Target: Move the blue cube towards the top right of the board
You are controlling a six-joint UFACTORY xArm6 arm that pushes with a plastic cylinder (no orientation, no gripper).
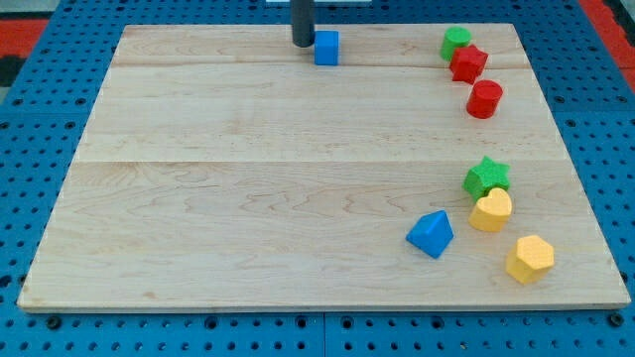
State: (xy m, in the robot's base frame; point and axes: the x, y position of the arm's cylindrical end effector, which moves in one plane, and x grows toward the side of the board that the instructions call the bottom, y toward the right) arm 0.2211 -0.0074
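Blue cube sits near the counter's top edge, about mid-width. My tip is just beside the cube on its left, touching or nearly so, which I read as lined up to shove it rightward. No claw on this rig, only a rod, so nothing is clenched. Well right of the cube: green block, red star-like block, red cylinder. They crowd the target corner.

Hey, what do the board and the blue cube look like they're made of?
The board looks like pale unvarnished wood: visible grain and plank seams. The blue cube, just right of my tip, seems matte painted wood or plastic: flat uniform colour, no grain showing, so I can't tell which.
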